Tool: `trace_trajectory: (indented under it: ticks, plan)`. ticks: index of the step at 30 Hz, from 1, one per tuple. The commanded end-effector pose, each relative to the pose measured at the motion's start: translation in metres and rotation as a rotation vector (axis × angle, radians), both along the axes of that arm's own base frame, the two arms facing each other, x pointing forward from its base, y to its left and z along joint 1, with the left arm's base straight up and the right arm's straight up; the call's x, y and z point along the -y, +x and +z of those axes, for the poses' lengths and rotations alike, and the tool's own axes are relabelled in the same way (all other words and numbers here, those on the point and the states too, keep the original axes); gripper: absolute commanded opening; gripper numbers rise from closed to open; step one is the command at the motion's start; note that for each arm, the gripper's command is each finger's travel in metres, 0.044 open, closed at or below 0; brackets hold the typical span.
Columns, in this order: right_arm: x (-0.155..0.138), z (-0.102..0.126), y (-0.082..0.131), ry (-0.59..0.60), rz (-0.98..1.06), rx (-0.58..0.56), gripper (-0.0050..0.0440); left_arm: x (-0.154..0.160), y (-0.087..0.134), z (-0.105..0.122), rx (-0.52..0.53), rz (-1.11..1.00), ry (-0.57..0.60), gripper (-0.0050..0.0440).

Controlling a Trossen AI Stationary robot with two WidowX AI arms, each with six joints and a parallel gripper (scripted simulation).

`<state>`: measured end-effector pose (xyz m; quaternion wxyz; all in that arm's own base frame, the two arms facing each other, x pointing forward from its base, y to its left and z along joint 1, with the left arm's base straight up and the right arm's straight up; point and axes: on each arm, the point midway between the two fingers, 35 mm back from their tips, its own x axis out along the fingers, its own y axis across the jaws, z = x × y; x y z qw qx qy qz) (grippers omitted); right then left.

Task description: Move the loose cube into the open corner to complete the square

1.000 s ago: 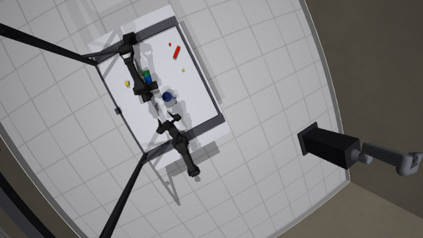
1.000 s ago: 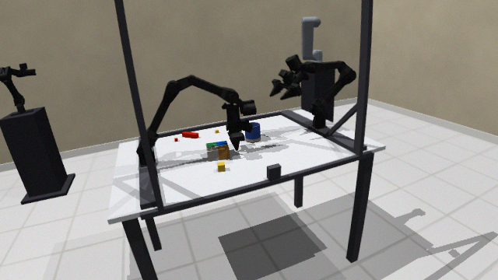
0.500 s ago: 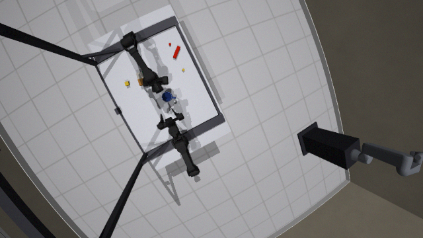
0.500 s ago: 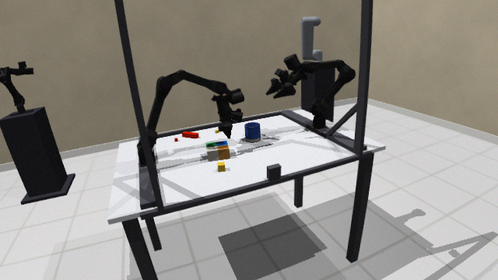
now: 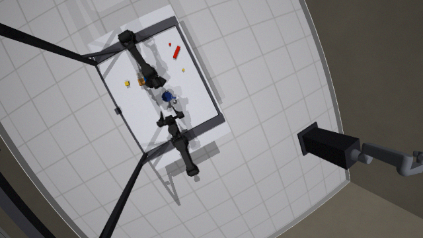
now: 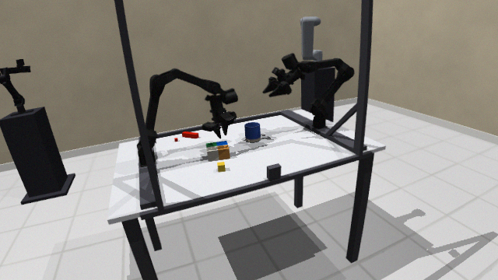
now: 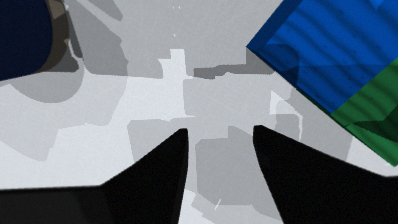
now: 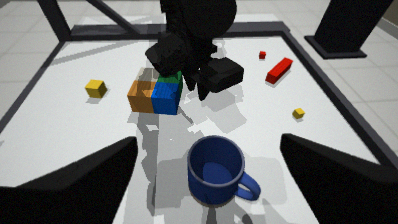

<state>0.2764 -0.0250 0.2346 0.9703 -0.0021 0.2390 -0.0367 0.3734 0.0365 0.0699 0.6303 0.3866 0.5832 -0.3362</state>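
While the left end effector (image 5: 164, 86) (image 6: 222, 136) (image 7: 220, 134) (image 8: 196, 95) hovers spread and unloaded, the blue cube (image 6: 222, 143) (image 7: 320, 50) (image 8: 165, 98) sits beside it.

Bright overhead light, layered hard-edged shadows, faint grain, bowed edges from above.

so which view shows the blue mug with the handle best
The right wrist view: the blue mug shows its rim, inside and handle up close. The top view has it small from above, the exterior view shows mainly its side, and the left wrist view catches only a cut-off part.
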Motion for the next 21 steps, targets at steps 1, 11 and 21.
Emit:
trace_trajectory:
  ticks: [1, 11, 21]
  plan:
    - [0.001, 0.018, 0.004, -0.002, 0.000, 0.046, 0.0400, 0.001, -0.002, 0.015, 0.049, -0.144, 0.015, 0.0174]
    - [0.002, 0.021, 0.013, -0.004, 0.008, 0.055, 0.0400, 0.008, -0.029, 0.004, -0.044, -0.607, 0.025, 0.0174]
    - [0.004, 0.021, 0.021, -0.003, 0.011, 0.051, 0.0400, 0.004, -0.031, 0.005, -0.074, -0.689, 0.018, 0.0174]
